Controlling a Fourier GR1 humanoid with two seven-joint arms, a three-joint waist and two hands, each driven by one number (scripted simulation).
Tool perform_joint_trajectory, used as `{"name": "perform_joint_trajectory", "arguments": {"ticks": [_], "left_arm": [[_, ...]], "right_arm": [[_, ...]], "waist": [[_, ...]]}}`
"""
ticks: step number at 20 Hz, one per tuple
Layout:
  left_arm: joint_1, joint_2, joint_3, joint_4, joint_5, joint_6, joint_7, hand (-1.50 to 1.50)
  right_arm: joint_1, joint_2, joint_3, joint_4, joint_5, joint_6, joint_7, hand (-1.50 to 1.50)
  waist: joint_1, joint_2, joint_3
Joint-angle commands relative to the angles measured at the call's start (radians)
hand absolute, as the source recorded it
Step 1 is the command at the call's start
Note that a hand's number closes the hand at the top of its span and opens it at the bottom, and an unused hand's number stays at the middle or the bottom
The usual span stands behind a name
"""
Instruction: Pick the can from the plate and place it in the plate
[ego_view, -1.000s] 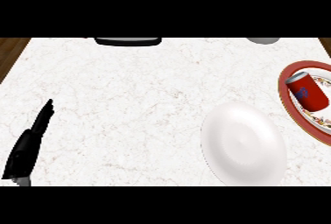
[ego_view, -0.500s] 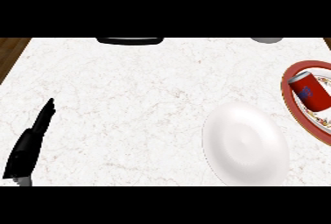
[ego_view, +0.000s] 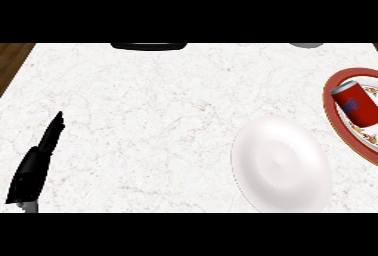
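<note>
A red can (ego_view: 355, 104) with a blue mark lies on its side on a red-rimmed patterned plate (ego_view: 334, 116) at the right edge. A plain white plate (ego_view: 280, 163) sits nearer me, just left of the patterned one, with nothing on it. My left hand (ego_view: 35, 164) rests at the lower left with its fingers straight and pointing up, far from both plates and touching neither. No right hand shows in this view.
The counter top is white marble (ego_view: 148, 110). A dark flat object (ego_view: 148, 46) lies at the far edge and a grey round object (ego_view: 306, 45) at the far right. The wooden floor (ego_view: 11, 57) shows past the left edge.
The view has shifted slightly, so the plates and can sit a little further right in the frame. The left hand has stayed in place.
</note>
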Motion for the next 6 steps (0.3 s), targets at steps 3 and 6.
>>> {"name": "perform_joint_trajectory", "arguments": {"ticks": [3, 6], "left_arm": [[-0.002, -0.026, -0.013, 0.010, -0.008, 0.016, -0.007, 0.00], [0.005, -0.007, -0.002, -0.001, -0.001, 0.002, 0.005, 0.00]], "right_arm": [[0.066, -0.024, -0.016, -0.021, -0.015, 0.103, -0.092, -1.50], [0.089, -0.041, -0.024, -0.026, -0.025, 0.114, -0.081, -1.50]], "waist": [[-0.002, 0.004, 0.003], [-0.001, 0.002, 0.005]]}}
